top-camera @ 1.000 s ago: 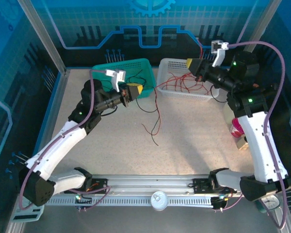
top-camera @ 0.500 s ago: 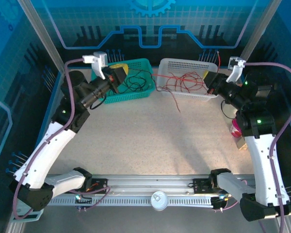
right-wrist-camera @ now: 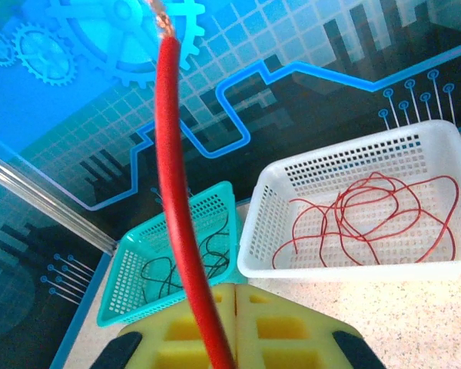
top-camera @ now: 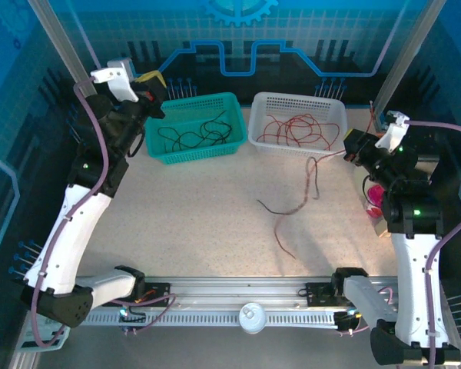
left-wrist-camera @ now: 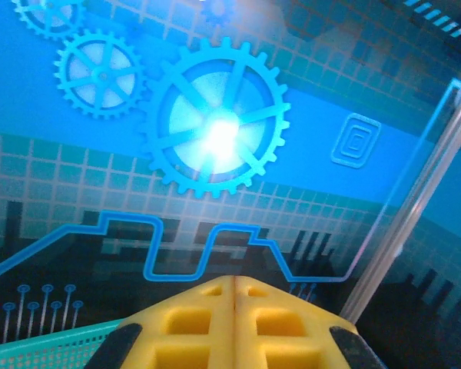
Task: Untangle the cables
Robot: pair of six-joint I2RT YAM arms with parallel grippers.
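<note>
1. In the green basket [top-camera: 190, 100] lie black cables [top-camera: 196, 132], in the white basket [top-camera: 296, 98] red cables [top-camera: 296, 129]: mostly sorted.
2. The right pincer [top-camera: 352, 146] pinches one loose red cable [top-camera: 279, 209], trailing over the bench [top-camera: 200, 223].
3. The left pincer [top-camera: 150, 81] is closed, empty.

Left arm is standing raised at the far left. Left fingers [top-camera: 150, 79], yellow, are sitting pressed together above and left of the teal basket [top-camera: 190, 154], touching nothing. Black cables [top-camera: 194, 134] are lying coiled inside that basket. White basket [top-camera: 290, 147] is sitting just beside it on the right, with red cables [top-camera: 296, 127] looping inside. Right fingers [top-camera: 352, 147] are hanging near the white basket's near right corner, pinching a loose red cable [top-camera: 307, 181]. That cable is draping from them onto the worktop [top-camera: 192, 215] and trailing in bends toward the middle, in front of the white basket.
</note>
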